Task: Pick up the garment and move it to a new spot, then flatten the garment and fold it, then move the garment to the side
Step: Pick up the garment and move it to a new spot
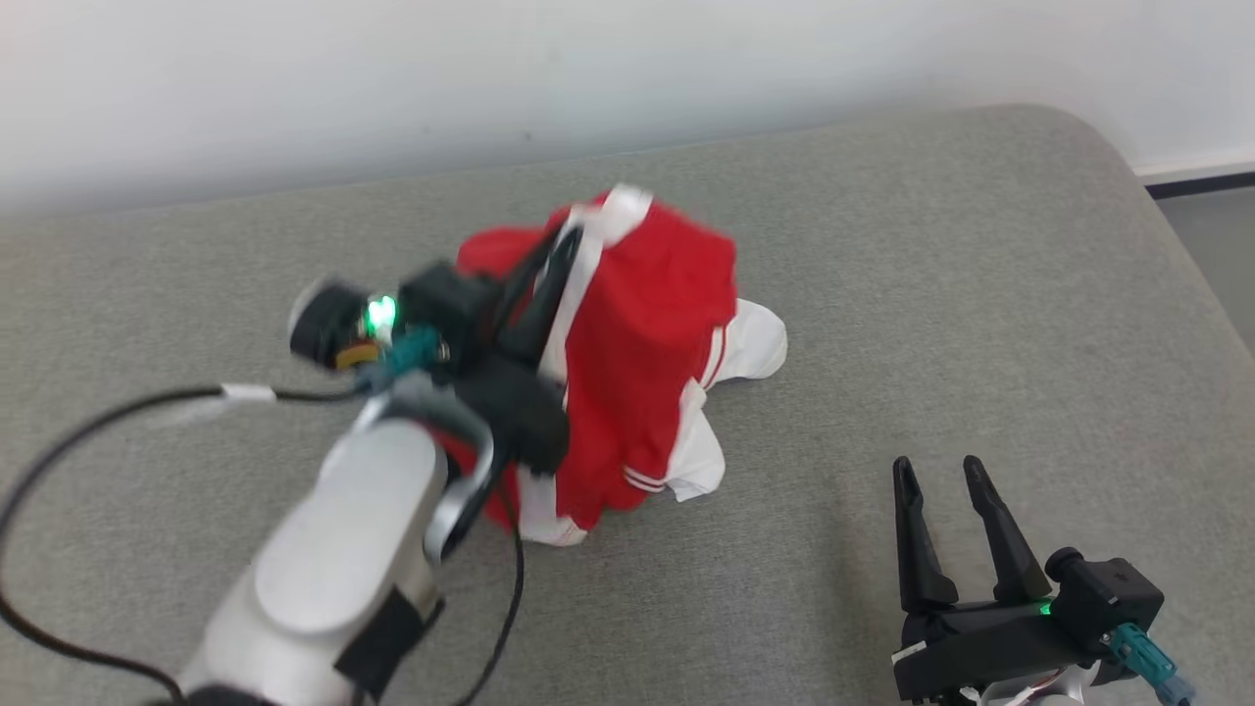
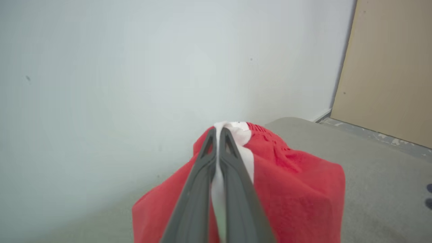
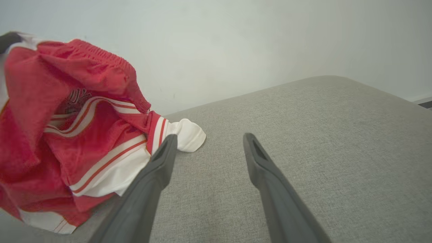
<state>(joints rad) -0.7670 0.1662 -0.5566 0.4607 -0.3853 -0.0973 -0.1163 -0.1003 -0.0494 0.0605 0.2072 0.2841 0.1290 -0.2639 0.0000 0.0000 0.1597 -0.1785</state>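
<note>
The red and white garment [image 1: 637, 373] sits in a bunched heap near the middle of the gray cushion [image 1: 980, 294]. Its top stands up in a peak and its bottom rests on the cushion. The left gripper [image 1: 567, 240] is closed tight on that peak, pinching a white strip [image 2: 241, 133] of the cloth between its two fingers. The right gripper [image 1: 938, 466] is wide open and holds nothing. It is low over the cushion, near the garment's right side but not touching it. A pale wall [image 1: 490, 78] is behind the cushion.
</note>
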